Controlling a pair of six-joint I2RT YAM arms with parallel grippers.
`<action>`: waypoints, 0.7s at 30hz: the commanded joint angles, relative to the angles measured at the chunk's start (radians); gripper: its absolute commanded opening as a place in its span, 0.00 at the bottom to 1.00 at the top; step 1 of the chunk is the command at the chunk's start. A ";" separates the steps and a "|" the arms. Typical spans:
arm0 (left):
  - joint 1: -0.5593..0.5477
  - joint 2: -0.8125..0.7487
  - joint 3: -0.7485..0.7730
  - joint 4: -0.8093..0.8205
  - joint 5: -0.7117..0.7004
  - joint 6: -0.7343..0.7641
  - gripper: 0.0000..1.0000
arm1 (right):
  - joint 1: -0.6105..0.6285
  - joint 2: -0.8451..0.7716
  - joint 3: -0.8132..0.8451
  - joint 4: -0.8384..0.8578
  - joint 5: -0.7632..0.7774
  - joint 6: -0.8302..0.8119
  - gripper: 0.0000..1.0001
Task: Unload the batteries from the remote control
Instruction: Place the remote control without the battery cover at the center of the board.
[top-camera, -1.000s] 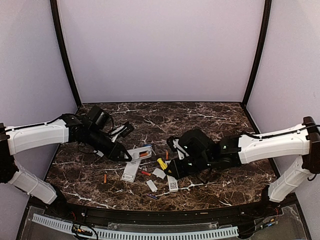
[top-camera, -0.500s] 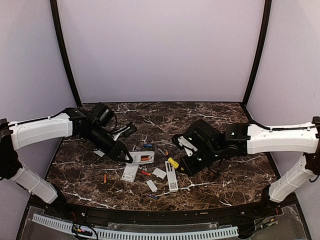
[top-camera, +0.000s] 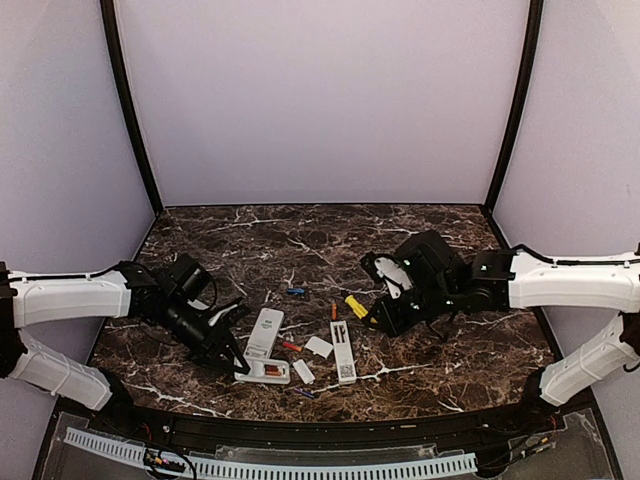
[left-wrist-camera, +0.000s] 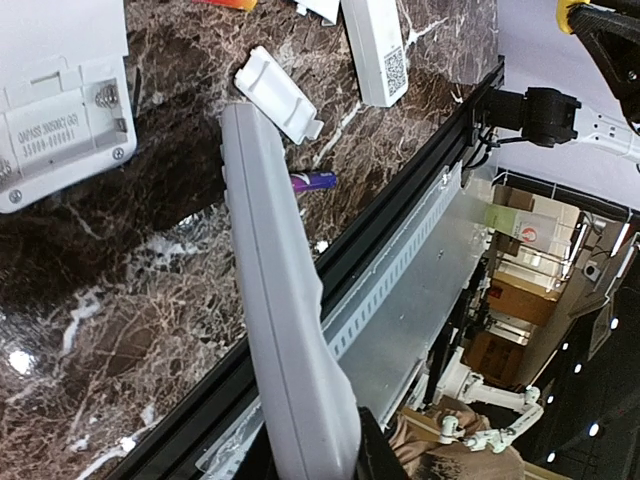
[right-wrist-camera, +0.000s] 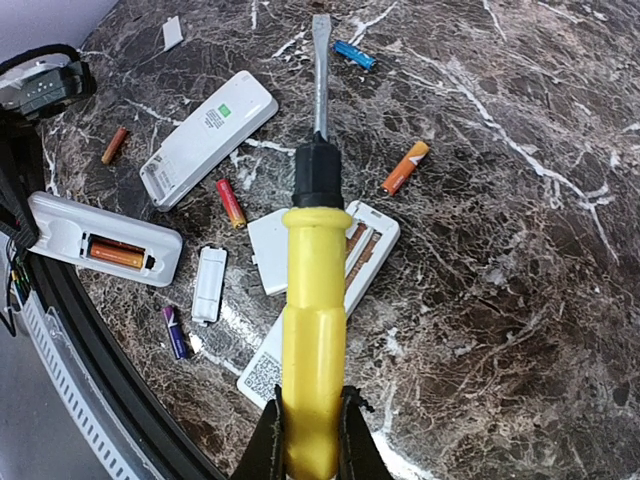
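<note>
While our left gripper is clamped on one end of a remote at the table's seven o'clock, an orange battery sits in its open bay. Our right gripper pinches a yellow screwdriver. Loose batteries lie toward its nine o'clock, near two other remotes.

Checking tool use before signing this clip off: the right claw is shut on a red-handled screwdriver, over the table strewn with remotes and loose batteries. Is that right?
Not quite. The right wrist view shows the screwdriver has a yellow handle, not red. Otherwise yes: the right claw is shut on it, over the table strewn with remotes and loose batteries.
</note>
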 joint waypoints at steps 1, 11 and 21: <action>-0.004 -0.050 -0.073 0.136 0.085 -0.181 0.00 | -0.003 -0.004 -0.028 0.119 -0.062 -0.047 0.00; -0.004 0.001 -0.129 0.130 -0.010 -0.226 0.44 | -0.003 -0.026 -0.055 0.177 -0.086 -0.048 0.00; -0.004 -0.090 -0.003 -0.126 -0.359 -0.172 0.86 | 0.007 -0.012 -0.051 0.235 -0.101 -0.005 0.00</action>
